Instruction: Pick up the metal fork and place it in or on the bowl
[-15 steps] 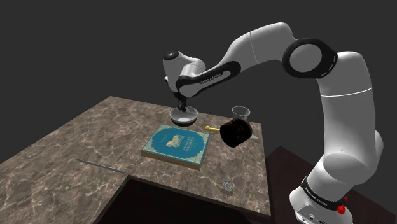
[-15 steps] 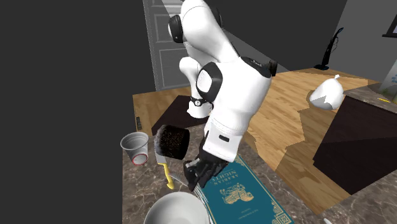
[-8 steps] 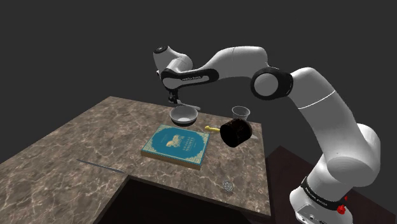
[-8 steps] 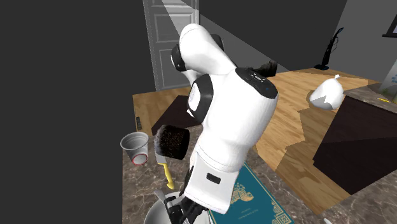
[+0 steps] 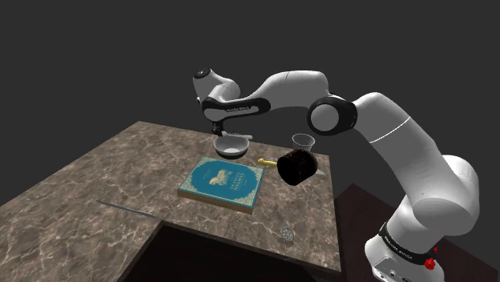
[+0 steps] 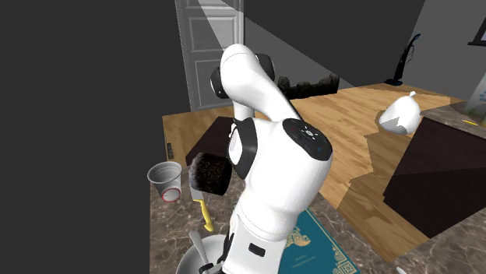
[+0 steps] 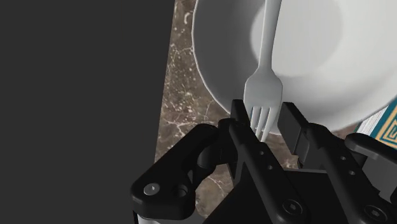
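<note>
The fork was clasped by its tines in the narrowly set pincer, its handle reaching out from there over the middle of the white bowl, which stood on the marbled table.

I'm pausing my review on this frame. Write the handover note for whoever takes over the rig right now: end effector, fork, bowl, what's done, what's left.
The end effector is shut on the fork, clasping its tine end.
The fork's handle reaches out over the middle of the white bowl; whether it touches the bowl I cannot tell.
The bowl stands on the stone-patterned counter, next to the teal book.
Done: fork picked up and carried over the bowl.
Left: probably release it so it settles in the bowl, then lift clear.
</note>
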